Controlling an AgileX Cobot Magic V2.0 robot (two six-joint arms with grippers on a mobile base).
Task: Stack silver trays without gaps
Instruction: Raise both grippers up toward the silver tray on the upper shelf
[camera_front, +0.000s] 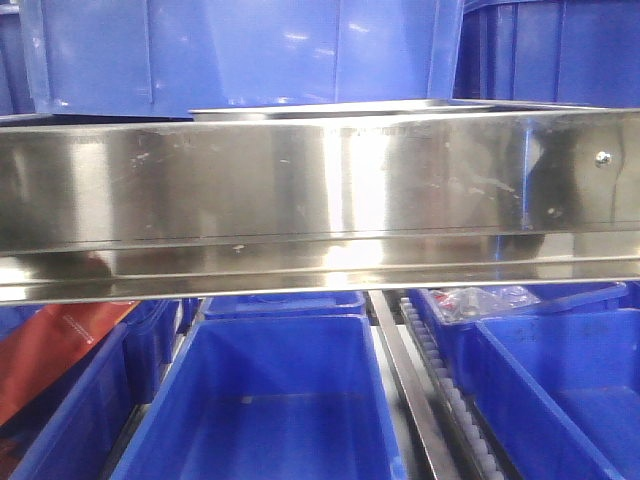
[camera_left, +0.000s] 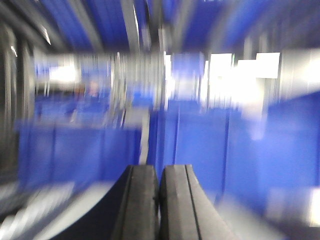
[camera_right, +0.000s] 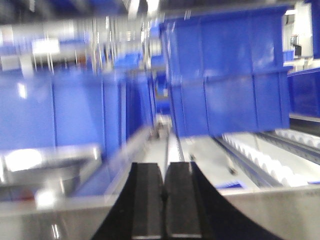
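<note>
Left gripper (camera_left: 159, 175), right gripper (camera_right: 164, 172) being shown with fingers pressed together, nothing being gripped; wrist views being blurred. Front view: blue bins (camera_front: 270, 400) being spanned by brushed-steel band (camera_front: 320, 190); silver tray (camera_front: 340, 108) rim being glimpsed just behind band, before farther blue bins (camera_front: 240, 50).

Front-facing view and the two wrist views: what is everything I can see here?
silver tray: one rim showing, silver, behind the band, top middle
steel band: one, brushed silver, across the front view
blue bins: several, blue, above and below the band
red sheet: one, red-orange, lower left
clear bag: one, clear with red inside, right, under the band
roller rail: one, grey, between the lower bins
left gripper: one, black, shut, empty
right gripper: one, black, shut, empty
</note>
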